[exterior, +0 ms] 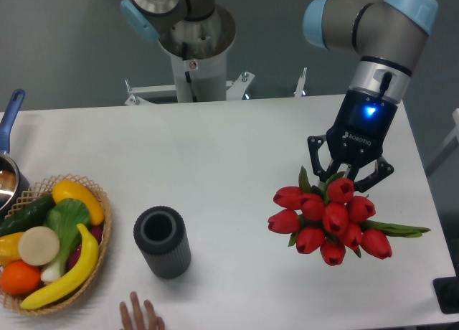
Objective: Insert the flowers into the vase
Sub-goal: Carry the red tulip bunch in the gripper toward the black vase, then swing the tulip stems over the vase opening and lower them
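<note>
Sitting left, wicker basket (100, 201), vase (162, 242) beside

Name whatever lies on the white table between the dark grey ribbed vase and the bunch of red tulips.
Nothing: in the fixed camera view, only bare white table separates the dark grey ribbed vase from the red tulips.

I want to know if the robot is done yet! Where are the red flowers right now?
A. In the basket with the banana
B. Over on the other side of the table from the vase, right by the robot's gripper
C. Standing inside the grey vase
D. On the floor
B. The flowers lie at the gripper, far to the right of the vase, whose opening shows nothing inside.
</note>
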`<state>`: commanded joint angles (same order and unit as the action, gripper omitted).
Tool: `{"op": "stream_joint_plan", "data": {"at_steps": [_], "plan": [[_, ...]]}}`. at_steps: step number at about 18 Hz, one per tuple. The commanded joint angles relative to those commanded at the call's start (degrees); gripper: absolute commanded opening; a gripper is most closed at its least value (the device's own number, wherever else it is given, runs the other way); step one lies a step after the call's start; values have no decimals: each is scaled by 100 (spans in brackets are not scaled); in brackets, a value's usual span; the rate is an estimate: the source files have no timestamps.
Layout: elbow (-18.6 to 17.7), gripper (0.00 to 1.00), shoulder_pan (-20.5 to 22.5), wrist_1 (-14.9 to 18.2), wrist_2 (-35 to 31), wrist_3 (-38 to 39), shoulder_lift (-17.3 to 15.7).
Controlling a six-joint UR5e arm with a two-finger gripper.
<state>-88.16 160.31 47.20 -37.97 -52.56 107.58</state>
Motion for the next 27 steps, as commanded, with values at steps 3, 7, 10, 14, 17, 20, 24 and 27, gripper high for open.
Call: {"op": "stream_joint_plan", "data": {"at_steps": [3, 7, 10, 14, 17, 20, 24, 27], "plan": [[-44, 23, -27, -9, -9, -9, -9], [-53, 23, -18, -9, -9, -9, -9], [-53, 23, -70, -210, 87, -9, 9], [-70, 24, -403, -518, 466, -26, 70], [-70, 24, -720, -536, 641, -26, 70], [-131, 24, -800, -536, 1325, -26, 79], [-535, 24, -835, -562, 2396, -551, 53], [-711, 24, -905, -563, 3058, -773, 18]]}}
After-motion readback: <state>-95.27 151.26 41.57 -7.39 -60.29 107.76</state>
